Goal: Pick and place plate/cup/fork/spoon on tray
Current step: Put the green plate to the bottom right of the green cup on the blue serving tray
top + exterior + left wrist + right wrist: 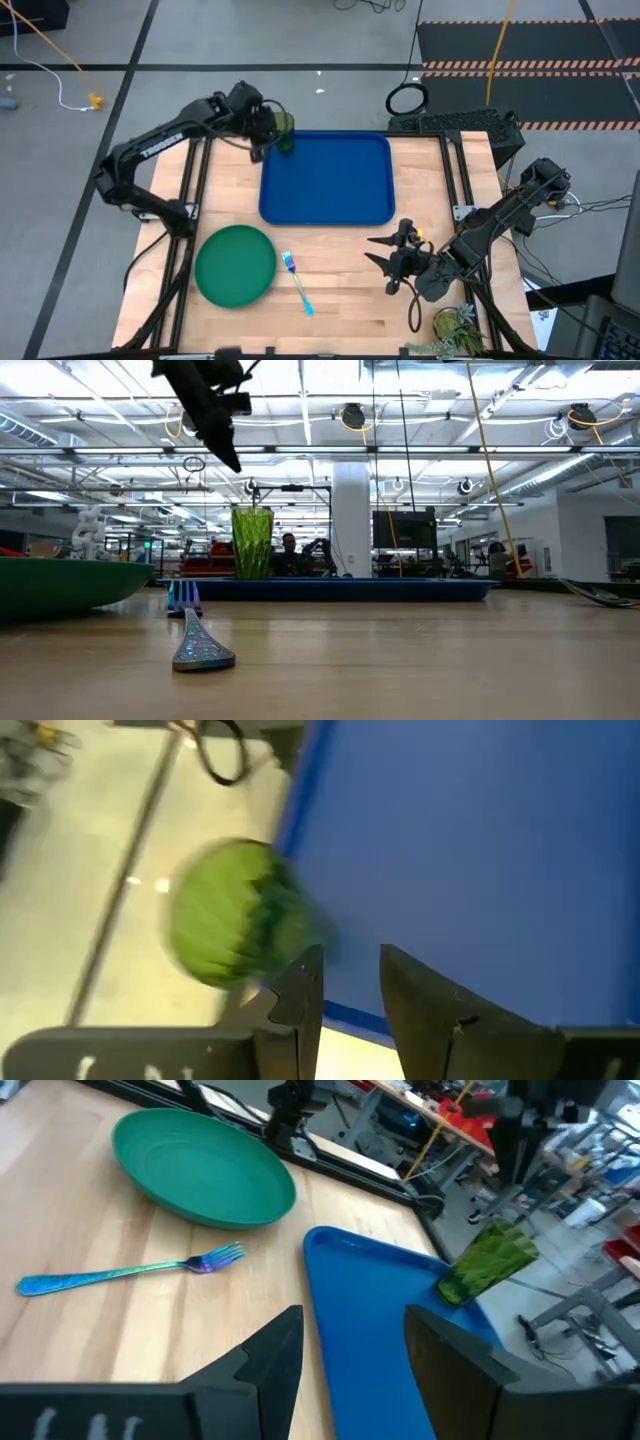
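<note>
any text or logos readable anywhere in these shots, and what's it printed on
"TROSSEN": white lettering along the left arm in the high view, small but just legible.
White marks on the left end effector body in the left wrist view: too blurred to read.
White marks on the right end effector body in the right wrist view: also blurred.
Nothing readable on the tray, plate, cup or fork.

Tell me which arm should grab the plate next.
Left, probably. The plate lies on the table's left side, nearer that arm's base; its gripper is open beside the cup on the tray. The right gripper sits further right.
</note>
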You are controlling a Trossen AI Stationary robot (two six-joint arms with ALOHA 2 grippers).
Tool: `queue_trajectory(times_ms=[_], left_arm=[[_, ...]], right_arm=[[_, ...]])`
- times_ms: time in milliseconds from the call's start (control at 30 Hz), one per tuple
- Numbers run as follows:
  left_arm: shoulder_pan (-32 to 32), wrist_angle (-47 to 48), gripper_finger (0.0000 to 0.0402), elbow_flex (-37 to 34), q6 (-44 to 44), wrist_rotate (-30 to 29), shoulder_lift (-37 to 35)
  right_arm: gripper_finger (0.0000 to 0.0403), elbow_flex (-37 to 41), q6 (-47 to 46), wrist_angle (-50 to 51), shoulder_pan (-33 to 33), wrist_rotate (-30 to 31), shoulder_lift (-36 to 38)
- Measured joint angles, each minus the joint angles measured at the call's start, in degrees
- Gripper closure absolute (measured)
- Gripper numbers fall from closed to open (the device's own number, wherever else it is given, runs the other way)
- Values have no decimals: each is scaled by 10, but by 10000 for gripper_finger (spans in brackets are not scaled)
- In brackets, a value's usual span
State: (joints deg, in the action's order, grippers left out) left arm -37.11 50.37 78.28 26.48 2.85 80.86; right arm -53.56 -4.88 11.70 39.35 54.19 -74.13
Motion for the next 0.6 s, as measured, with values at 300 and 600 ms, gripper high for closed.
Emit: queue_trajectory(times_ms=[300,600], left_arm=[[218,111,298,-40,-151,-22,-69],[497,60,298,-173,-372,-86,-98]], right_arm=[[236,0,-8,-7,1,-26,0],[236,0,-11,-7,1,-37,0]])
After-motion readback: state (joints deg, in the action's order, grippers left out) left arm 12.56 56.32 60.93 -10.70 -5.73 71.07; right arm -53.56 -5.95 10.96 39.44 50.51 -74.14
